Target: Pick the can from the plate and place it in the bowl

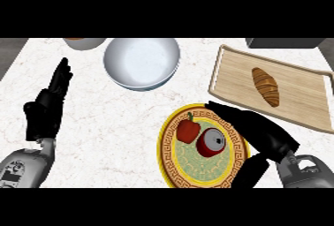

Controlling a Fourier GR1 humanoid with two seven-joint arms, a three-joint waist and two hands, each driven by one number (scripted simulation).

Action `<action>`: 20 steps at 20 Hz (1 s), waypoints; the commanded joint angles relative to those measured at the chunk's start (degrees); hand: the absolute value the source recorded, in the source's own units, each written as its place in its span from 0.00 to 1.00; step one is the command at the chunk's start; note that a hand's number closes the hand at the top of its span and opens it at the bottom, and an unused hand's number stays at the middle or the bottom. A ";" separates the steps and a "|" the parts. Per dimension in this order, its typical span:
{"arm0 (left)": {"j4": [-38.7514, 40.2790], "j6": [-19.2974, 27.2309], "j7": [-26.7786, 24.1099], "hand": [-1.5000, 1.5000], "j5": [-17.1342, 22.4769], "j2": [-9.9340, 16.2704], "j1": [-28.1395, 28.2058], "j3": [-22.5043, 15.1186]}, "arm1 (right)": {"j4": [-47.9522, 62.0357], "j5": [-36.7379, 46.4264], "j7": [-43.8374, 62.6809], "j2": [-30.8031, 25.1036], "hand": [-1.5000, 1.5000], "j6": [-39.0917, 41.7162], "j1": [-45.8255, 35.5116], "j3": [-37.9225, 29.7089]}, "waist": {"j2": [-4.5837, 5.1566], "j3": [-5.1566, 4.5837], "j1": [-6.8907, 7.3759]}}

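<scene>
The red can [211, 143] lies on the yellow-rimmed plate [171, 167] beside a red pepper [187, 130], the right hand [261, 132] just beside it with fingers released, so the reach is under way; next comes grasping and carrying to the white bowl [142, 62]

Bare tabletop [124, 128] is left between the left robot hand and the plate. The can [211, 142] is flanked by a red pepper [187, 130] opposite the right robot hand [261, 132]; the bowl [142, 62] lies unobstructed ahead.
</scene>
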 commanded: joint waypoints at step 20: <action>0.84 -4.89 1.42 0.50 -7.33 -7.63 -1.90 4.67 | 21.50 23.76 -22.59 9.52 1.00 -4.90 0.55 2.82 | 0.08 0.04 -0.28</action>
